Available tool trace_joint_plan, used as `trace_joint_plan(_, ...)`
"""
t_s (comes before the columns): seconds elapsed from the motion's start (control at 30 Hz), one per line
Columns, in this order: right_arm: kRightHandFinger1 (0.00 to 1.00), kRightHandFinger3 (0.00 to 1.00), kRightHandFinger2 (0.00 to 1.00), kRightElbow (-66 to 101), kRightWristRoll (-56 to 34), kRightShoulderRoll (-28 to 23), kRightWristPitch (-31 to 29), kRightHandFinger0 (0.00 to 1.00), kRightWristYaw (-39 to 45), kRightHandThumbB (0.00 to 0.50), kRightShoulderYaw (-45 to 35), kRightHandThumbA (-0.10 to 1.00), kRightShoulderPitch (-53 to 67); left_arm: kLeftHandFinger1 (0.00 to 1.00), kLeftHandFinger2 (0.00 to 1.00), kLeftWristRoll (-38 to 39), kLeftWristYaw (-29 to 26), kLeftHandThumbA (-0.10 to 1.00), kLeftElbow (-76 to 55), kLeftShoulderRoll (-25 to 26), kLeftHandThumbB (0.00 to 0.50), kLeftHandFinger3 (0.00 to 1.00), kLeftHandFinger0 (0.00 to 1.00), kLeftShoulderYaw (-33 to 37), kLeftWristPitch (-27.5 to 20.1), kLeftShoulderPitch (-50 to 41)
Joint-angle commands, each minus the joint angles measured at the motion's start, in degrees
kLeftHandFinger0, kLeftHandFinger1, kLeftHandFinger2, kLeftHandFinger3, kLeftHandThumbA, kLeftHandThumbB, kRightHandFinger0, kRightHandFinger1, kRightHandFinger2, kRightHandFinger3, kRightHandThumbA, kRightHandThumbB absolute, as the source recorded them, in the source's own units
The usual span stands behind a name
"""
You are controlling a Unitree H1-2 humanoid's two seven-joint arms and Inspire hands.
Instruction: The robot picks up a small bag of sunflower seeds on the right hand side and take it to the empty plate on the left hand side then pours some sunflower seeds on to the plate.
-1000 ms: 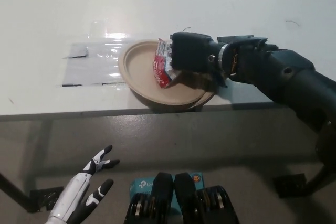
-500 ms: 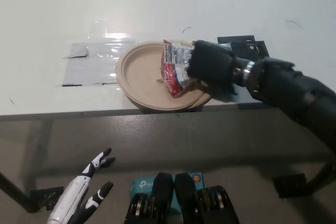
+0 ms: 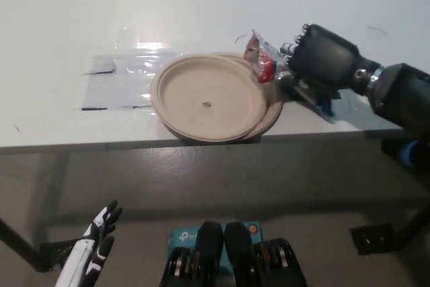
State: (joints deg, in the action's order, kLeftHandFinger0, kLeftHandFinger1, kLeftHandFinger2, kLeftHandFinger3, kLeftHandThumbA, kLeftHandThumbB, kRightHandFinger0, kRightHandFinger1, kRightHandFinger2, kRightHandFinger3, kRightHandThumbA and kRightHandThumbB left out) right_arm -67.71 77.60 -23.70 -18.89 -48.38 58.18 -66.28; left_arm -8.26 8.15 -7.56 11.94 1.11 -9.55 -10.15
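Red seed bag (image 3: 261, 60) pinched in black right hand (image 3: 321, 60) fingers, beside plate (image 3: 181, 92) rim.

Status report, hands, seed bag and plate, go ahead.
Right hand shut on seed bag, at plate's right rim. One seed on plate. Left hand open, low, in front of table. Nothing in the way.

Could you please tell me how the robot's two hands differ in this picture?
The right hand is black; the left hand is white. The right hand is above the table, at the plate's right edge; the left hand is in front of the table's near edge. The right hand grips the seed bag; the left hand holds nothing, fingers apart.
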Motion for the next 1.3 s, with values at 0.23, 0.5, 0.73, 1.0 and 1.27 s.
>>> trace_joint_plan(0.23, 0.0, 0.2, 0.25, 1.68, -4.18, -1.24, -0.59, 0.0, -3.9, 0.366, -4.36, -0.1, -4.18, 1.0, 1.0, 0.63, 1.63, 1.0, -1.93, 2.35, 0.262, 1.0, 1.0, 1.12, 1.62, 0.35)
trace_joint_plan(0.5, 0.1, 0.01, 0.52, -3.41, -1.63, 1.47, 3.96, 0.0, -10.47, 0.29, -2.38, -0.1, -3.15, 1.0, 1.0, -1.12, 1.33, 1.0, -2.44, 3.0, 0.297, 1.0, 1.0, 2.49, 1.32, -0.48)
trace_joint_plan(0.73, 0.0, 0.17, 0.46, -9.43, -8.63, 6.21, 8.75, 0.0, -8.71, 0.388, -9.27, -0.1, -4.07, 1.0, 1.0, 1.39, 0.52, 1.0, -2.14, 1.08, 0.257, 1.0, 1.0, 2.13, 0.77, -2.93)
trace_joint_plan(1.0, 0.02, 0.05, 0.41, -12.62, -11.01, 8.61, 10.36, 0.0, -4.85, 0.395, -12.57, -0.1, -6.23, 1.0, 1.0, 0.26, 0.04, 1.0, -3.04, 1.0, 0.249, 1.0, 1.0, 1.63, 0.24, -3.82)
trace_joint_plan(1.27, 0.04, 0.07, 0.43, -13.61, -9.09, 7.99, 13.74, 0.0, -3.15, 0.391, -9.44, -0.1, -7.59, 1.0, 1.0, 0.06, -0.07, 1.0, -3.98, 1.12, 0.259, 1.0, 1.0, 1.16, 0.45, -4.21)
